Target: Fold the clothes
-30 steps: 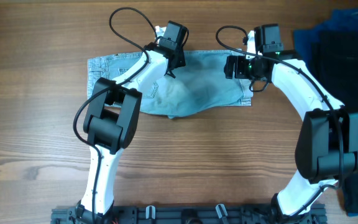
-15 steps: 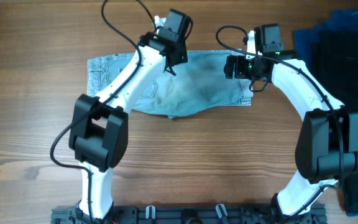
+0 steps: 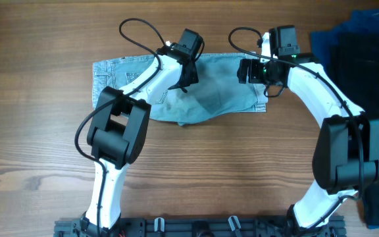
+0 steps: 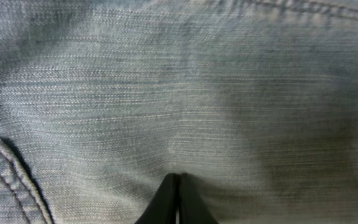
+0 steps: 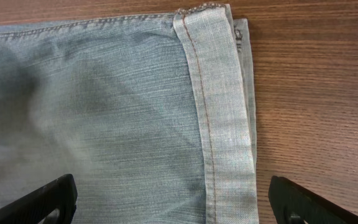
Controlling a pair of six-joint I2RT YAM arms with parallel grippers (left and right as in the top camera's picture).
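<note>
Our left gripper (image 4: 178,200), tips pinched together, has swung back down onto the shorts (image 3: 219,99) mid-panel. Can't tell if it's nipping fabric. The right gripper (image 5: 173,208) hasn't budged and is spread wide by the cuff (image 5: 219,112). Shorts lie flat on the table (image 3: 45,145), already folded in half.

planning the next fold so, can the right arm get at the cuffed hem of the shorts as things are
Probably yes. The right gripper hangs open above the cuffed hem with nothing lying on it; the left gripper sits further along the shorts.
</note>
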